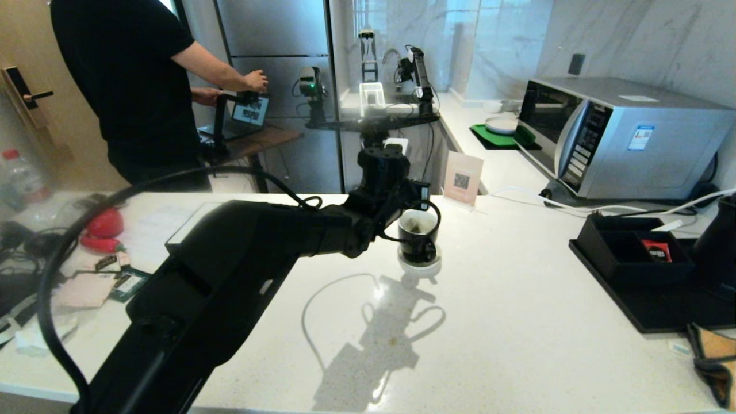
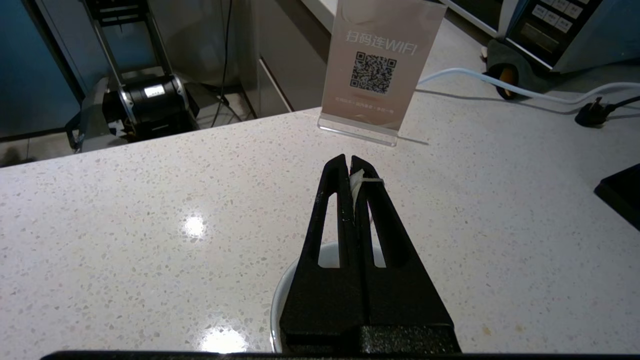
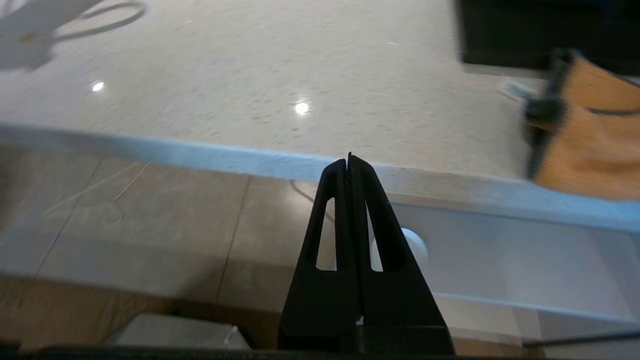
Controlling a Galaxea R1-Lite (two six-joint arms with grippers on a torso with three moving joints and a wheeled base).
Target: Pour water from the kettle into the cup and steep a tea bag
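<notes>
The small black cup [image 1: 418, 236] stands on its white saucer [image 1: 420, 268] in the middle of the counter, with a dark tea bag [image 1: 414, 228] inside it. My left gripper [image 2: 349, 164] hovers just over the cup, shut on a white scrap of the tea bag's tag and string [image 2: 356, 181]. Below its fingers, the cup's white rim [image 2: 281, 296] shows in the left wrist view. The black kettle [image 1: 719, 247] is cut off at the far right edge. Water cannot be made out. My right gripper [image 3: 348, 161] is shut and empty, higher than the counter's front edge and out of the head view.
A QR-code sign [image 1: 463, 178] stands just behind the cup. A black tray [image 1: 650, 305] with an open box and a red packet [image 1: 656, 250] lies right, a microwave [image 1: 621, 135] behind it. An orange cloth [image 1: 716, 356] lies front right, clutter far left, a person back left.
</notes>
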